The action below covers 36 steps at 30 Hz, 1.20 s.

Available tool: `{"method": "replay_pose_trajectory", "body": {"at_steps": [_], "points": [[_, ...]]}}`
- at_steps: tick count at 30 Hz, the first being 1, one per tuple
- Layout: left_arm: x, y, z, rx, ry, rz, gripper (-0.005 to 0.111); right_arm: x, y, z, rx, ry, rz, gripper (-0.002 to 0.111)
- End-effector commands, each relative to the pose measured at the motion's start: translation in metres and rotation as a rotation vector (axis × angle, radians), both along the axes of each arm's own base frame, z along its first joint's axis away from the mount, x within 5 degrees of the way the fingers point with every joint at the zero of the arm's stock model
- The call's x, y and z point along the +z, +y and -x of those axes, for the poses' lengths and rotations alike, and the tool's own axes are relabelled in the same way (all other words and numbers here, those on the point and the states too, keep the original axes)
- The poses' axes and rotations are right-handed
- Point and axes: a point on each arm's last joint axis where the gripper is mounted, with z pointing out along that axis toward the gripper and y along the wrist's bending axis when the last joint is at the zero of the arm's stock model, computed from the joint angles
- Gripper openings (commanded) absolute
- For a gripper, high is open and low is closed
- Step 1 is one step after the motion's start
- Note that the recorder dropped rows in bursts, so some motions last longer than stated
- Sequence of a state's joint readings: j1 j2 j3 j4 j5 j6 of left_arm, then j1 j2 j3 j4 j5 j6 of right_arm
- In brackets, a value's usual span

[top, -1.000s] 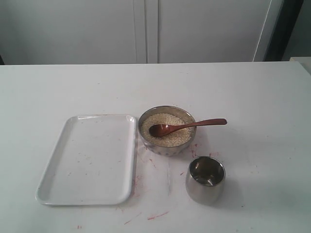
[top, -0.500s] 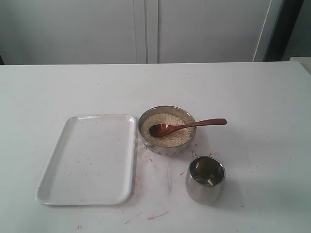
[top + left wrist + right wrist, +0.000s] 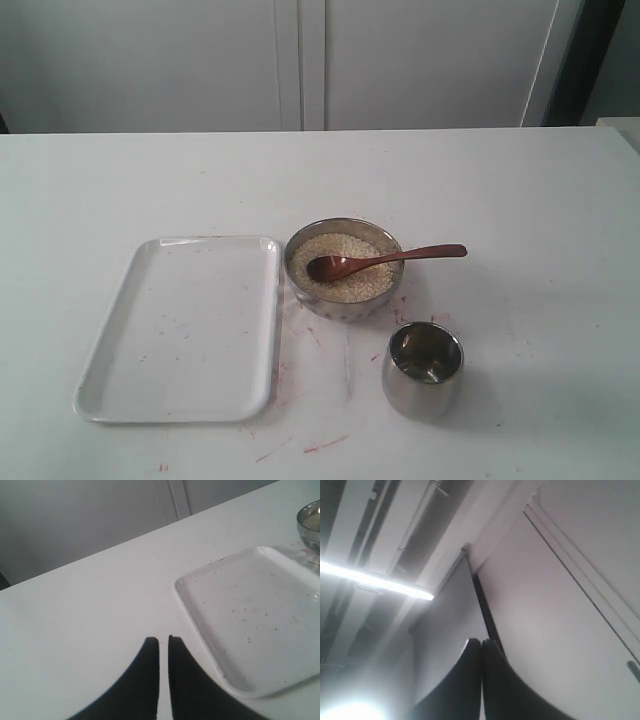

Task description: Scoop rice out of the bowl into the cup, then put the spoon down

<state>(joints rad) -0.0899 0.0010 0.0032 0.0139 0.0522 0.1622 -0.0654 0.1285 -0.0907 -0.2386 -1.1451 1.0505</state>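
Two pairs of jaws show only in the wrist views, and both hold nothing. The left jaws have their dark fingers drawn together with just a thin slit between them, and they hang above the bare white worktop. The right jaws have their dark fingers pressed tip to tip. They point up at a grey ceiling with a bright strip lamp, away from the worktop.

Just to the right of the left jaws lies the flat white rectangular tray with rounded corners, speckled with small reddish marks. At its far right corner an edge of the wide, shallow, shiny metal bowl peeks in.

In the exterior view the tray sits left of centre on the worktop. The bowl stands just beside the tray's far right corner. It is filled with off-white uncooked rice grains. The slim reddish-brown wooden spoon lies in it. Its oval end rests on the rice, while its long handle crosses the right rim and juts out over the worktop.

The small rounded cup of mirror-bright steel stands upright nearer and to the right of the bowl, apart from it. Its inside shows dark reflections, and I cannot tell whether any grains lie in it. Faint red smears mark the worktop around the bowl and cup.
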Motion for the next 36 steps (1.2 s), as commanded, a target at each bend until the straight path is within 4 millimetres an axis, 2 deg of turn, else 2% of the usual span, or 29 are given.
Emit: {"method": "replay_pose_trajectory", "body": {"at_steps": [1,8,10,14,16,18,21,24,27,29,32,34,36], "points": [[0.002,0.000,0.000,-0.003,-0.010,0.004,0.014,0.015,0.003,0.008,0.056,-0.063,0.013,0.000],[0.002,0.000,0.000,-0.003,-0.010,0.004,0.014,0.034,0.003,0.022,0.190,-0.151,-0.033,0.000],[0.002,0.000,0.000,-0.003,-0.010,0.004,0.014,0.044,0.002,0.028,0.252,-0.177,-0.058,0.000],[0.002,0.000,0.000,-0.003,-0.010,0.004,0.014,0.068,0.001,0.045,0.261,-0.275,-0.069,0.000],[0.002,0.000,0.000,-0.003,-0.010,0.004,0.014,0.077,0.002,0.047,0.241,-0.253,-0.052,0.000],[0.002,0.000,0.000,-0.003,-0.010,0.004,0.014,0.096,0.007,0.048,0.175,-0.169,0.001,0.000],[0.002,0.000,0.000,-0.003,-0.010,0.004,0.014,0.134,0.022,0.058,0.020,-0.115,0.219,0.000],[0.002,0.000,0.000,-0.003,-0.010,0.004,0.014,0.161,0.027,0.061,0.003,-0.083,0.285,0.000],[0.002,0.000,0.000,-0.003,-0.010,0.004,0.014,0.188,0.025,0.054,-0.006,-0.013,0.298,0.000],[0.002,0.000,0.000,-0.003,-0.010,0.004,0.014,0.201,0.027,0.042,-0.004,0.062,0.351,0.000],[0.002,0.000,0.000,-0.003,-0.010,0.004,0.014,0.212,0.031,0.029,-0.012,0.160,0.446,0.000],[0.002,0.000,0.000,-0.003,-0.010,0.004,0.014,0.217,0.035,0.012,-0.015,0.275,0.544,0.000],[0.002,0.000,0.000,-0.003,-0.010,0.004,0.014,0.216,0.040,-0.006,0.000,0.308,0.644,0.000]]}}
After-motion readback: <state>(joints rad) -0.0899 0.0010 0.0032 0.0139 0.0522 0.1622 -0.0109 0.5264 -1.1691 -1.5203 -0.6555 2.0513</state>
